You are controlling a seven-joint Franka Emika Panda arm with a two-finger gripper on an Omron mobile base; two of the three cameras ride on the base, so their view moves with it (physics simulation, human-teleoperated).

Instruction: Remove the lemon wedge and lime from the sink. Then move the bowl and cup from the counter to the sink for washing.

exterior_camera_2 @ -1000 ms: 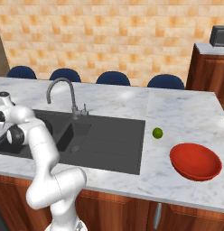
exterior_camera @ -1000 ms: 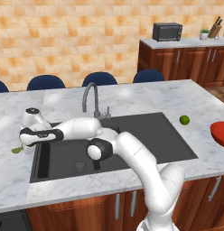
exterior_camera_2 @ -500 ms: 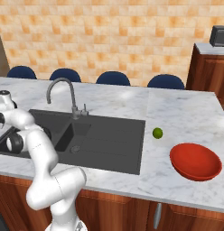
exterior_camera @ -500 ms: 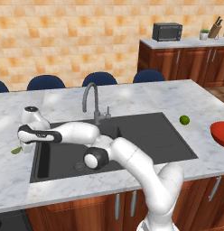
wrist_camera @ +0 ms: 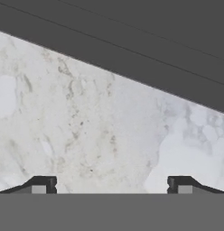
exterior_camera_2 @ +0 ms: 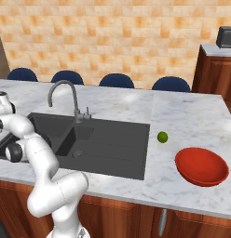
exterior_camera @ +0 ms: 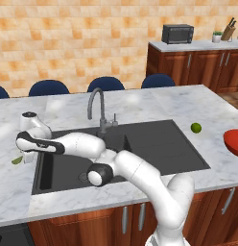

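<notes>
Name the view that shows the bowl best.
The right base view: the whole red bowl sits on the counter right of the sink, with the lime beside it. The left base view catches just its edge, cut off by the frame.

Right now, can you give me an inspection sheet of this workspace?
Surface: marble counter with dark sink set in it.
Job's things: lime and red bowl on the counter right of the sink; lemon wedge on the counter left of it.
Clutter: nothing seen.
Grippers: end effector open, empty, over the counter near the wedge.
Cables: nothing seen.
Surroundings: faucet, blue chairs, microwave.
</notes>
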